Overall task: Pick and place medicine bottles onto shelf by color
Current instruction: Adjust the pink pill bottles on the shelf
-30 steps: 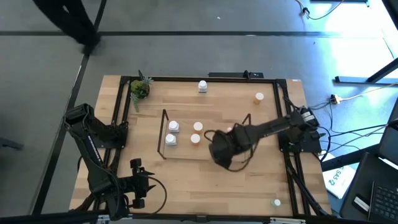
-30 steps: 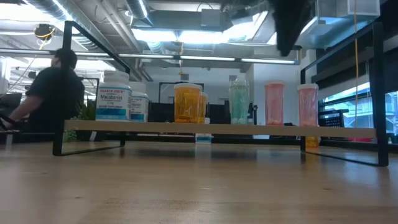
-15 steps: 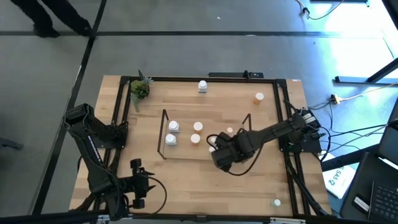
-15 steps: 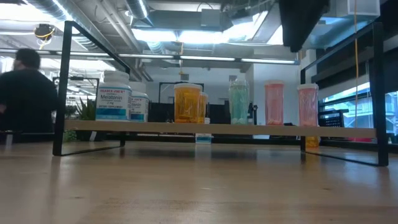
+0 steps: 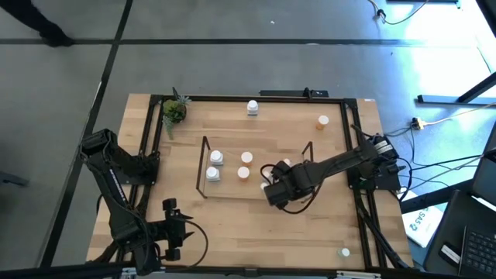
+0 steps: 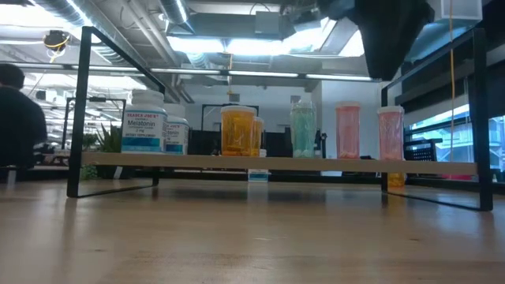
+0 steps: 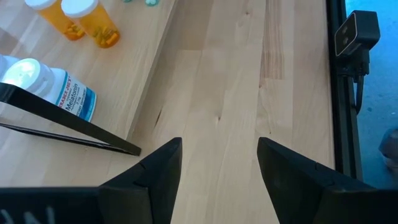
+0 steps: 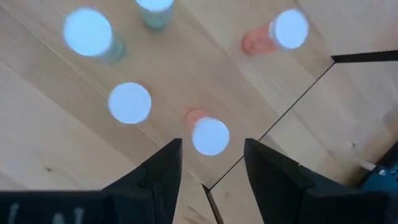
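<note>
Right claw (image 8: 211, 165) hangs spread and empty above the shelf (image 5: 232, 190), right over a pink bottle (image 8: 210, 135). Best lift straight up so no neighbour tips. Next: orange bottle (image 5: 322, 121), far right on the tabletop (image 5: 232, 225). Left claw (image 7: 217, 165) parked, spread.

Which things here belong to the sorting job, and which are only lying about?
Belonging to the job:
- shelf
- white melatonin bottle
- orange bottle
- teal bottle
- two pink bottles
- loose white bottle and loose orange bottle, on the table
- right gripper, jaws open above the shelf

Only lying about:
- potted plant
- left gripper, waiting
</note>
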Motion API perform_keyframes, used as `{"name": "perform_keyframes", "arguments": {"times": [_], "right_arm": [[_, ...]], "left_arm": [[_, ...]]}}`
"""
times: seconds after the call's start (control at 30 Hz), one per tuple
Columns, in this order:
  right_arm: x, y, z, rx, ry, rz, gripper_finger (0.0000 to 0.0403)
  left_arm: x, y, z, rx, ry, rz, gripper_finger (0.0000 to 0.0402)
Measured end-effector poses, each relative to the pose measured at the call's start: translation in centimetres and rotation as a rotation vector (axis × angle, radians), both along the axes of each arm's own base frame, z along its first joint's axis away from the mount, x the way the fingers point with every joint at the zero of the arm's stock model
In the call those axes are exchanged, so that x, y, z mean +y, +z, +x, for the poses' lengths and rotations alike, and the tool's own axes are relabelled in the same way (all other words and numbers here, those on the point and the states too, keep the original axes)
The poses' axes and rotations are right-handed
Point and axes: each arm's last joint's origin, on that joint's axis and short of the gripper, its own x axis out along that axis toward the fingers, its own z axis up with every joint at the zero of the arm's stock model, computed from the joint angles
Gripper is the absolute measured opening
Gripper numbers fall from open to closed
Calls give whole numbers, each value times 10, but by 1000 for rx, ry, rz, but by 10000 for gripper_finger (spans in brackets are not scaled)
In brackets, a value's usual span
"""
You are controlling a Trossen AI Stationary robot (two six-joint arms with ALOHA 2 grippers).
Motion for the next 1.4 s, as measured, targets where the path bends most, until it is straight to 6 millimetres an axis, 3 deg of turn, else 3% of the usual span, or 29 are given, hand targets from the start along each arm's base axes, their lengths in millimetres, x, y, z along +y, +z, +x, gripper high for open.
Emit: {"name": "perform_keyframes", "arguments": {"times": [0.23, 0.63, 0.83, 1.4], "right_arm": [[-1, -16, -2, 34, 18, -5, 178], [2, -16, 4, -23, 52, 17, 179], [1, -16, 4, 11, 200, 17, 179], [-1, -16, 4, 26, 245, 16, 180]], "left_arm": [[0, 0, 0, 0, 1, -1, 203], [-1, 0, 0, -4, 1, -7, 203], [-1, 0, 0, -4, 1, -7, 203], [-1, 0, 0, -3, -1, -6, 203]]}}
